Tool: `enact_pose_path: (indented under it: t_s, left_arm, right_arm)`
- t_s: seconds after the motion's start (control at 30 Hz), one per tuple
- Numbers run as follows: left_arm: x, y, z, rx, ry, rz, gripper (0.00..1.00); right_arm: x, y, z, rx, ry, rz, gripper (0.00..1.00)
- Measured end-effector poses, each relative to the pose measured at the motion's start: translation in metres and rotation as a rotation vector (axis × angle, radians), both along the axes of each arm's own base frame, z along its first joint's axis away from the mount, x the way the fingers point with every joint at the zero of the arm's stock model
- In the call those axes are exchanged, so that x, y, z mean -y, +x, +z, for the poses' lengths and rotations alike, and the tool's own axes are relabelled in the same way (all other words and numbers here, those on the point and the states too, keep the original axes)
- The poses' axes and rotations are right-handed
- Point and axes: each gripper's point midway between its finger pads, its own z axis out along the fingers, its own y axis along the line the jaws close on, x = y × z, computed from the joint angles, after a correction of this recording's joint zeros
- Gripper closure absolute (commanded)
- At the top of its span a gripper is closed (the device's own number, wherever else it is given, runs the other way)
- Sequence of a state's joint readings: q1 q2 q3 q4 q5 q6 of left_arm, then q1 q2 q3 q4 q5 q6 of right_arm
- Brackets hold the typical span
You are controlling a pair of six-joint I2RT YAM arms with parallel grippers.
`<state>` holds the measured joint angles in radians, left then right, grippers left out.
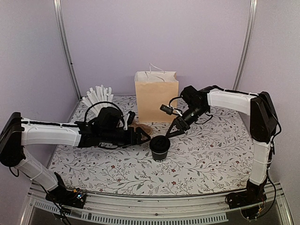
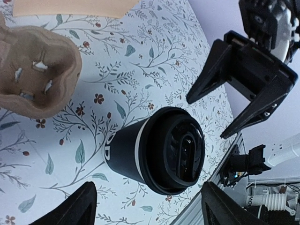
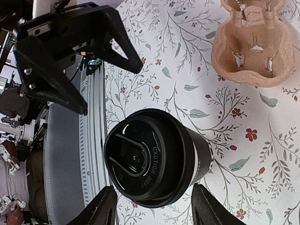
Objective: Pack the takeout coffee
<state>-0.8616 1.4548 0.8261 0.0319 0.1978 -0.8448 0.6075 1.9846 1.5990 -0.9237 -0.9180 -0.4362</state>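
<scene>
- Takeout coffee [image 1: 160,146]: small black paper cup, black round lid fitted on top. It stands upright on the bench, near the middle, in front of the bag. A white mark shows on its side in the left wrist view, and raised lettering on the lid in the right wrist view.
- Bench [image 1: 211,154]: flat top with a white cover printed with grey leafy sprigs and small red flowers. It carries every item listed here.
- Left gripper [image 1: 145,136]: black, two fingers, on a white arm reaching in from the left. It sits low, just left of the cup. The jaws are spread with nothing between them; the cup stands just past the fingertips, and no contact can be made out.
- Right gripper [image 1: 172,133]: black, two fingers, on a white arm coming in from the right. It points down at the cup's far right side, tips near the lid. The jaws are spread and hold nothing.
- Brown moulded pulp cup carrier [image 3: 253,47]: lies flat behind the cup, with its wells unfilled.
- Tan paper bag with white cord handles [image 1: 156,96]: upright at the back, mouth open.
- White cup of white sticks [image 1: 98,98]: back left, sticks fanned out.
</scene>
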Motion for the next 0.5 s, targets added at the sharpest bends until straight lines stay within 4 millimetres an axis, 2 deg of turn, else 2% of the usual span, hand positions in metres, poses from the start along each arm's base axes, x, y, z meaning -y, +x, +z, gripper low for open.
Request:
enact_pose_path:
  t_s: [0.23,0.5]
  left_arm:
    - [0.012,-0.007,-0.026,-0.078,0.014,0.008,0.23]
    - [0.029,0.004,-0.032,-0.089,-0.035,-0.026,0.3]
  right_arm:
    - [-0.001,0.0,-0.026,-0.069,-0.041,0.003,0.42]
    - [0.002,-0.011,-0.03,-0.114,-0.035,0.013,0.42]
